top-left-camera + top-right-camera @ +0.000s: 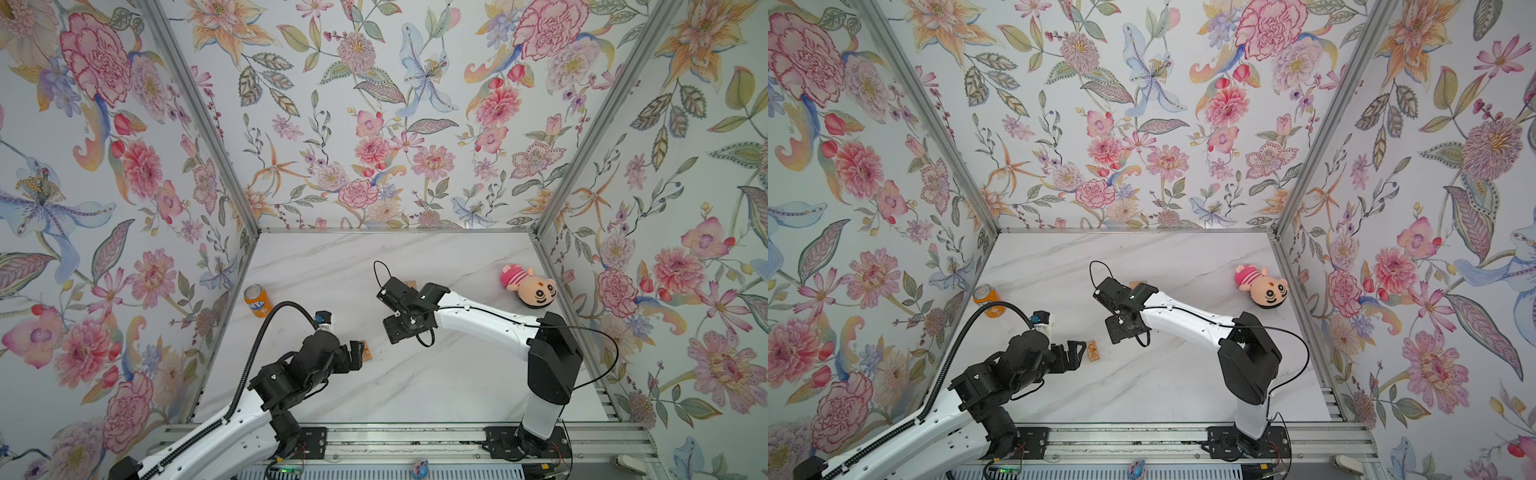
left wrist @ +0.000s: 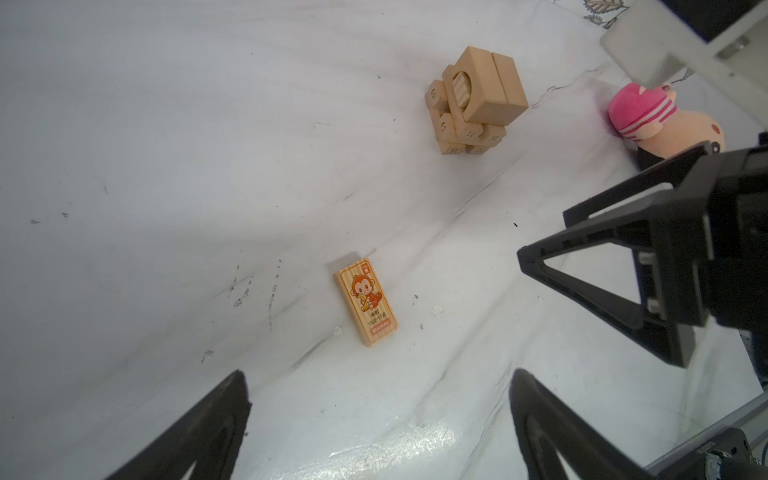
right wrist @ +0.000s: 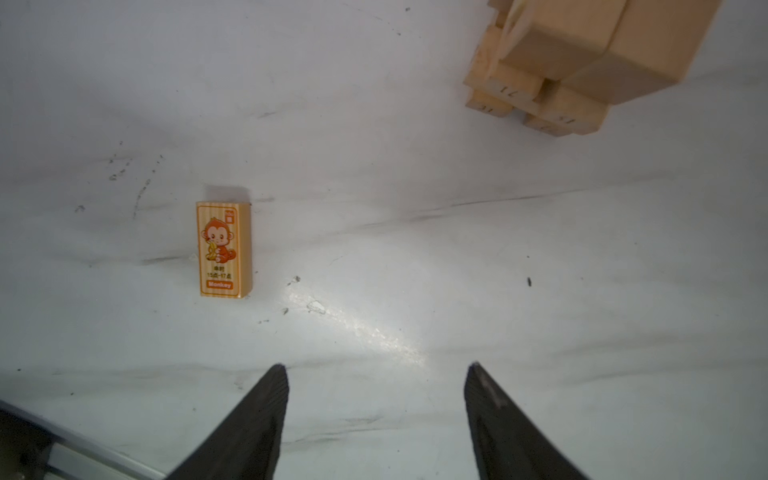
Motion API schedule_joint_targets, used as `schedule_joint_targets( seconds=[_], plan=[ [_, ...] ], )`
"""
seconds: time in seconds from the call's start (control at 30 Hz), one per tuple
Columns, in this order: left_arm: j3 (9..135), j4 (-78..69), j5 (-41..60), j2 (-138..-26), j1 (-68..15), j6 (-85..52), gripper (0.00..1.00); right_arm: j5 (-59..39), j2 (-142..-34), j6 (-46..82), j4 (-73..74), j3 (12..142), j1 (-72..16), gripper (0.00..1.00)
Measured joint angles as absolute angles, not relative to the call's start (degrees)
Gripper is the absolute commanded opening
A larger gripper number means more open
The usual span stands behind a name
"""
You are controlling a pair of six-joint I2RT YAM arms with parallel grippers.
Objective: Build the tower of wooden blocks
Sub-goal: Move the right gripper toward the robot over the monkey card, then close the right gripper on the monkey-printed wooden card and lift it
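Note:
The tower [image 2: 476, 99] is a small stack of pale wood blocks in crossed layers, with two large blocks side by side on top. It fills a corner of the right wrist view [image 3: 582, 62]. In both top views my right arm hides nearly all of it. One wood block with an orange monkey print [image 1: 367, 348] [image 1: 1092, 351] lies flat on the table, apart from the tower. My left gripper [image 2: 379, 374] is open just short of it, jaws wide and empty. My right gripper [image 3: 377, 365] hangs open over bare table between the printed block [image 3: 223, 249] and the tower, holding nothing.
An orange soda can [image 1: 257, 300] stands by the left wall. A pink-clad plush doll [image 1: 530, 286] lies near the right wall, past the tower. The white marble table [image 1: 415, 386] is walled on three sides by floral panels.

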State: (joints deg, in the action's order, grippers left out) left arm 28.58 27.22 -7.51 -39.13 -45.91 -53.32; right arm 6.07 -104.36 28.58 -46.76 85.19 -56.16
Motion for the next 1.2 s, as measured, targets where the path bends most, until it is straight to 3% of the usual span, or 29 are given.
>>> schedule_joint_targets(
  seconds=[0.67,1.2],
  plan=[
    [24.27,33.67,-11.0,-31.99,-45.95,-61.58,0.99,0.51,-119.11,29.89,-40.91,93.45,-60.93,0.64],
    [22.81,33.85,-11.11,-31.81,-45.95,-61.98,0.99,-1.08,-124.22,30.68,-40.88,96.38,-62.22,0.47]
  ],
)
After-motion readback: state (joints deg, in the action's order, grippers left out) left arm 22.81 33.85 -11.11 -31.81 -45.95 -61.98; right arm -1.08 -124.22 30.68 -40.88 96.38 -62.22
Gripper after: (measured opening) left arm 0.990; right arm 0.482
